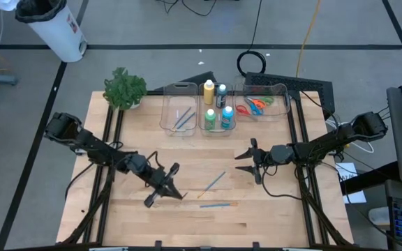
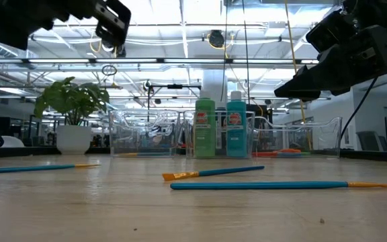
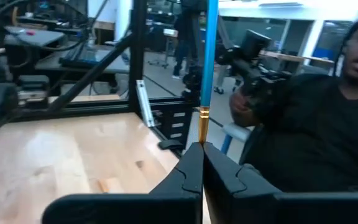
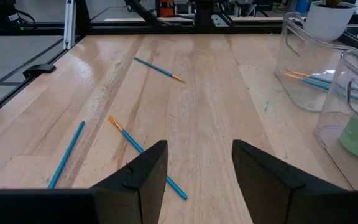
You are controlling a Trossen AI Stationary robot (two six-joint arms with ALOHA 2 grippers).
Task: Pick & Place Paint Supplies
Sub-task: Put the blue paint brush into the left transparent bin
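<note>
Left gripper (image 1: 175, 194): raised above the front-left part of the table, fingers pressed together on a paintbrush; the left wrist view shows the held paintbrush (image 3: 207, 56) standing up from between the closed fingertips, orange ferrule just above them.
Right gripper (image 1: 246, 157): hovering over the right half of the table, in front of the bins, fingers apart with nothing held between them; the right wrist view shows the end of a blue paintbrush on the table between the two fingers (image 4: 143, 174).
Loose paintbrushes: two blue ones lying on the table between the grippers, one slanted (image 1: 215, 180), one nearly level (image 1: 216, 205) nearer the front edge; a third (image 4: 158, 69) lies farther off in the right wrist view.
Left bin (image 1: 166, 111): clear, at the back of the table, with paintbrushes (image 1: 183, 119) inside.
Middle bin (image 1: 217, 130): holds the paint bottles, yellow (image 1: 209, 90), green (image 1: 210, 119), blue (image 1: 227, 116) and a dark one (image 1: 221, 94), all upright.
Right bin (image 1: 283, 97): holds scissors (image 1: 253, 105) with red, orange and blue handles.
Plant (image 1: 124, 88): back-left corner, beside the left bin.
Person (image 3: 328, 106): visible beyond the table edge in the left wrist view.
</note>
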